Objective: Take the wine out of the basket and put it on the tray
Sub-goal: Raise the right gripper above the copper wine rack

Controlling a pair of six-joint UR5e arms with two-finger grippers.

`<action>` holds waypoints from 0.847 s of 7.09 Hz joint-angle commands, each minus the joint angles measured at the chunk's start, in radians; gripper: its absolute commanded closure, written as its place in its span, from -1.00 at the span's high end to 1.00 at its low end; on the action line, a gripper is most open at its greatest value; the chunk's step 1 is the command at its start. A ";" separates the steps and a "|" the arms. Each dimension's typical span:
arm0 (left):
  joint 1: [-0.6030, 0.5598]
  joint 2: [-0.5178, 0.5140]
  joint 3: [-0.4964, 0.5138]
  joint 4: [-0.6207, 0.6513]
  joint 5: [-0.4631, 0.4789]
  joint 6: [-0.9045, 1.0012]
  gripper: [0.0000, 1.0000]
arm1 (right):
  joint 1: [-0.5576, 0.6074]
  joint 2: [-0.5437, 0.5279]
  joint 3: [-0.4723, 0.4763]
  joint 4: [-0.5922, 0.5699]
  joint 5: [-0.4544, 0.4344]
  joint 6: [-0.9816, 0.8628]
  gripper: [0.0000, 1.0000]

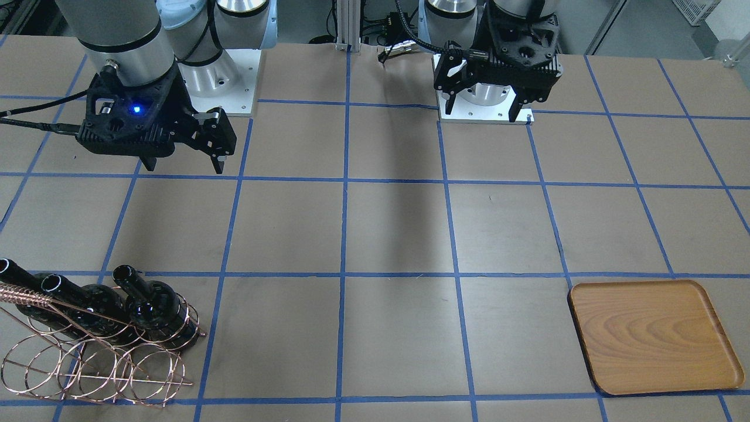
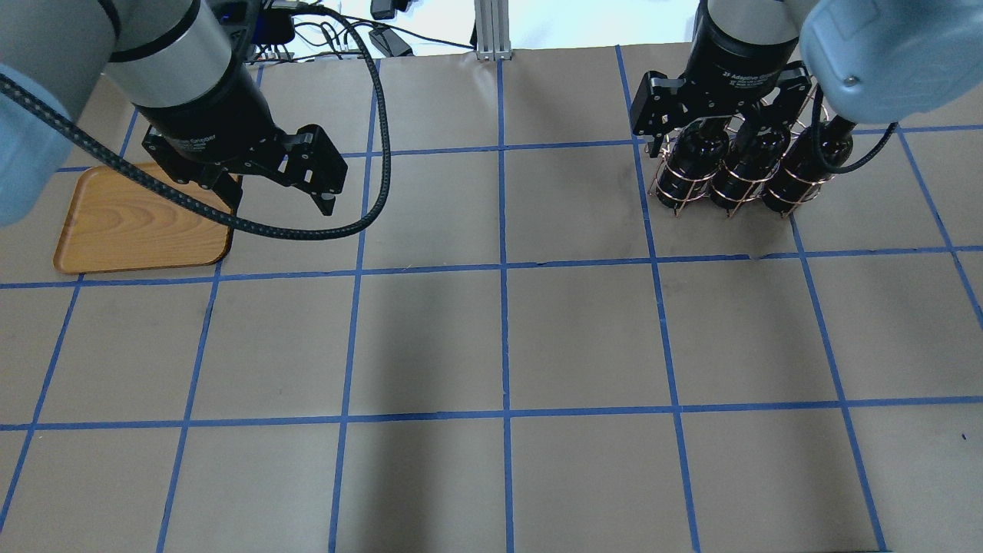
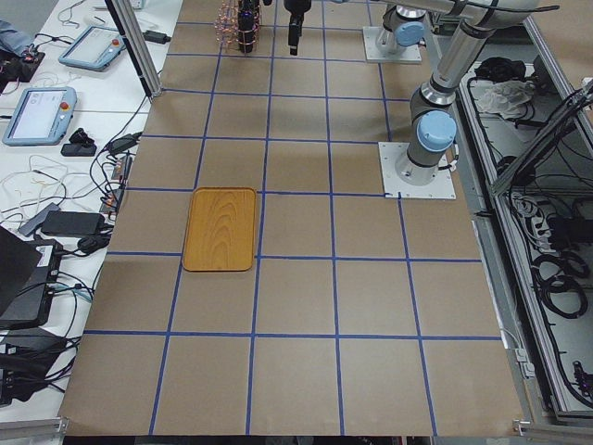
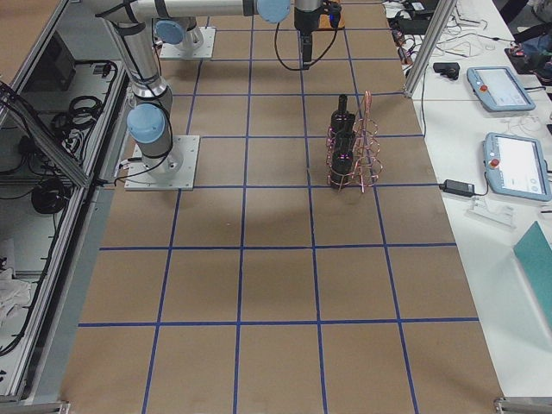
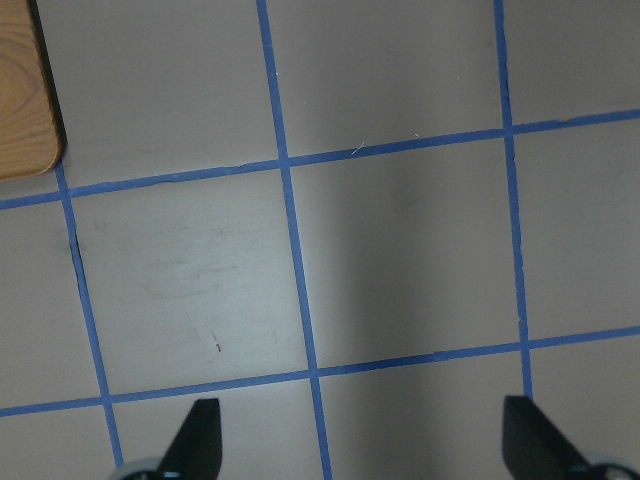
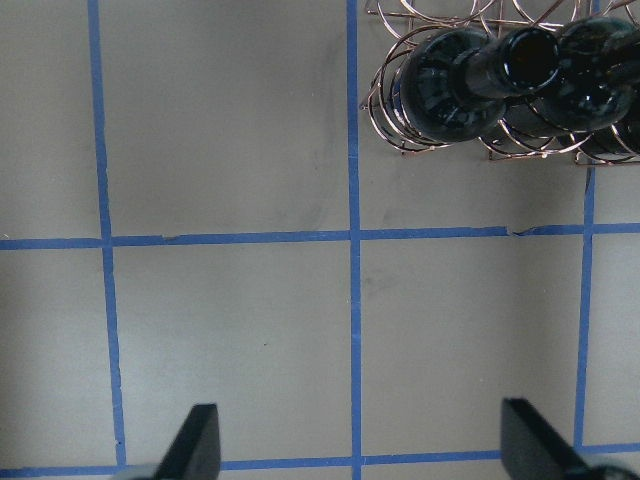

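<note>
Three near-black wine bottles stand upright in the copper wire basket; they also show in the overhead view and at the top right of the right wrist view. The wooden tray lies bare at the other end of the table, and its corner shows in the left wrist view. My right gripper is open and empty, raised above the table on the robot's side of the basket. My left gripper is open and empty, held high near its base, away from the tray.
Brown paper with a blue tape grid covers the table. The two arm bases stand at the robot's edge, with an aluminium post between them. Side benches hold teach pendants and cables.
</note>
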 commanded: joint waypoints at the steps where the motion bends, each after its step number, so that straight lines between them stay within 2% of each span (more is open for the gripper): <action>1: 0.000 0.000 0.000 0.000 0.001 -0.002 1.00 | -0.002 0.000 0.000 -0.004 0.000 -0.001 1.00; 6: 0.000 0.000 -0.002 0.000 0.002 0.001 1.00 | -0.018 -0.006 -0.001 -0.013 -0.004 0.005 1.00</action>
